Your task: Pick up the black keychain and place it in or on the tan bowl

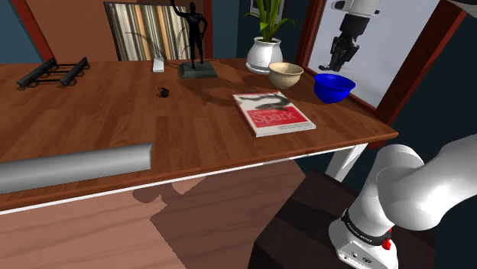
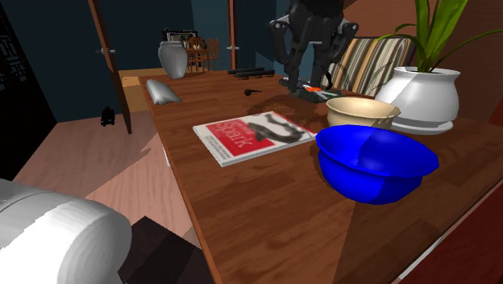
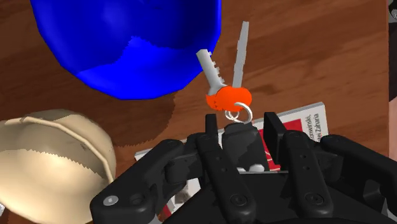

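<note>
Claw [image 3: 242, 135] clamped on keychain [image 3: 229, 98], held high so keys clear blue bowl [image 3: 127, 44]; tan bowl [image 3: 57, 153] near.

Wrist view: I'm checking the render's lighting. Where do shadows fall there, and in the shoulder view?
Wrist view: a dark shadow on the table between the blue bowl and the tan bowl; the keychain in the gripper is brightly lit. Shoulder view: the table's shadow darkens the floor.
</note>
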Robot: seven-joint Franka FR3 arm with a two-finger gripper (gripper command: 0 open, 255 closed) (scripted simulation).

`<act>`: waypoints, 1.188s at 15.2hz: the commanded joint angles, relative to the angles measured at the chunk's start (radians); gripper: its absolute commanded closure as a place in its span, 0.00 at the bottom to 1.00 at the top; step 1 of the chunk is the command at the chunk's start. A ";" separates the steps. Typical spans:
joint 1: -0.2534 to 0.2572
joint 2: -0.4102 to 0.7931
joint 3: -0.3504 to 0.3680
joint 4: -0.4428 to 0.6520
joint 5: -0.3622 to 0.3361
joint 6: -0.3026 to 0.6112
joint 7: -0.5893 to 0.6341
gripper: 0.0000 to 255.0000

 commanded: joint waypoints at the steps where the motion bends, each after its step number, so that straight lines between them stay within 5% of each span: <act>1: 0.038 0.087 -0.050 0.064 0.027 0.024 -0.024 1.00; 6: 0.129 0.333 -0.208 0.256 0.152 0.051 -0.120 1.00; 10: 0.145 0.617 -0.370 0.453 0.371 0.026 -0.264 1.00; 12: 0.071 0.787 -0.409 0.578 0.523 -0.020 -0.344 1.00; 14: -0.055 0.934 -0.385 0.725 0.651 -0.083 -0.389 1.00; 16: -0.200 1.068 -0.340 0.909 0.763 -0.160 -0.399 1.00; 18: -0.399 1.222 -0.264 1.194 0.886 -0.271 -0.365 1.00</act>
